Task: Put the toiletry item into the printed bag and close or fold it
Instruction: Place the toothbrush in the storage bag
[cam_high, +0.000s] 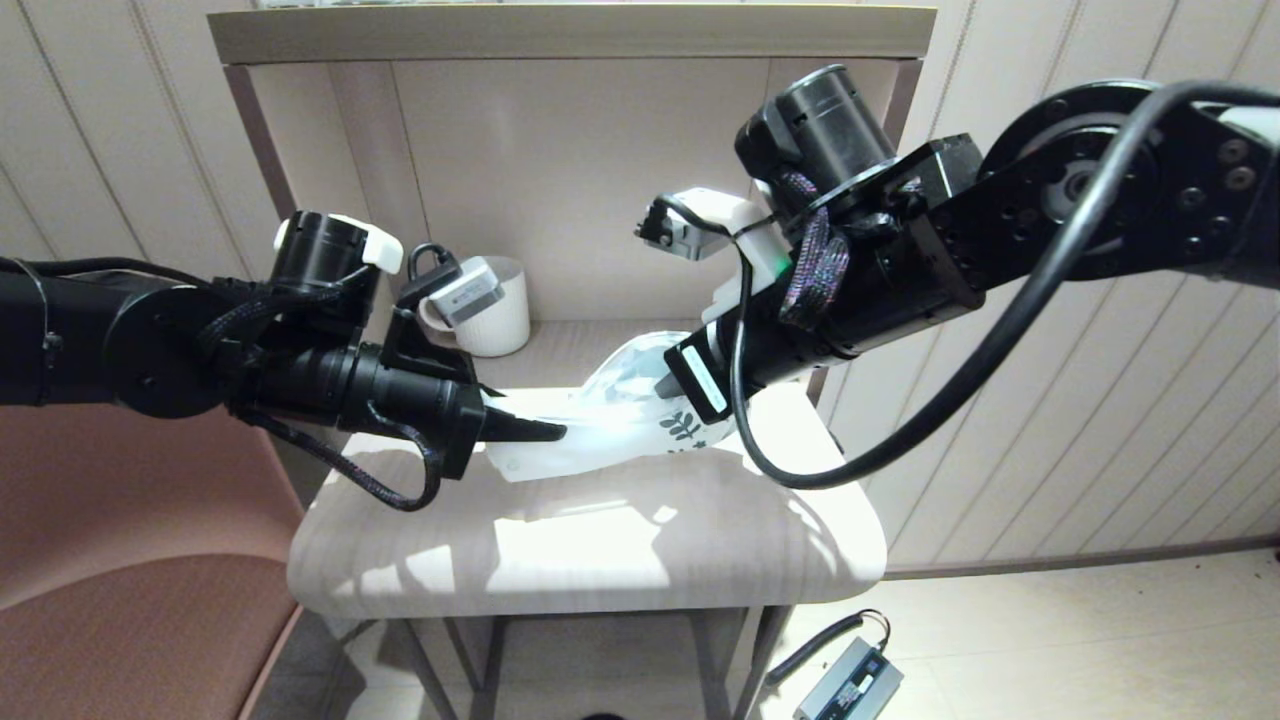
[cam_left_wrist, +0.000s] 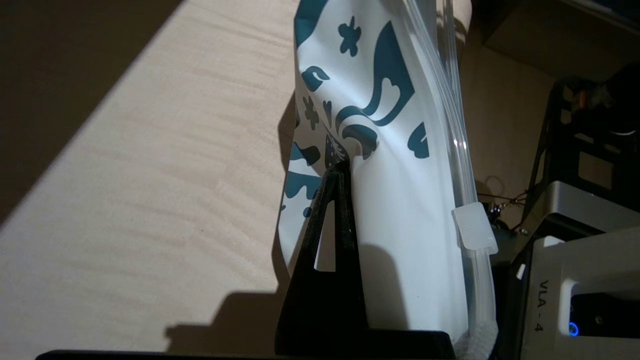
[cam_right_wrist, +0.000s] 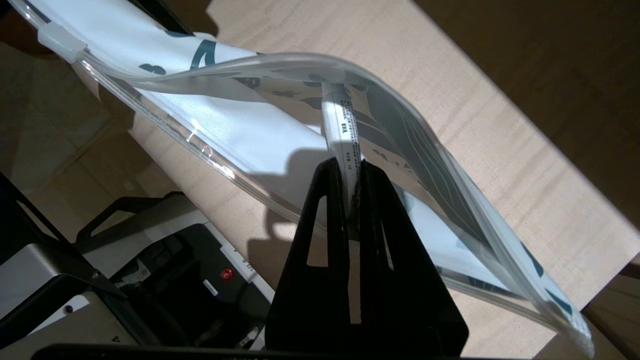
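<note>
Grippers meet over the pale wooden side table from opposite sides, with the printed bag stretched between them. On the left, the left gripper has its black fingers pinched together on the white panel of the bag, right where the teal leaves and flowers end, and the pouch runs onward past the fingertips. The bag's clear zip edge, with its small white slider, lies just beside that grip, on the side away from the tabletop. Opposite it, the right gripper comes down at a slant onto the bag's raised mouth; its fingers are nearly closed on a thin white toiletry item with small print along it. That strip reaches forward from the fingertips through the gaping mouth, so that the clear lip of the bag arches over it and the white printed panel lies under it. Below both grips the bag's lower edge lies on the table. Behind the left gripper a white ribbed mug stands at the back of the table, apart from the bag.
</note>
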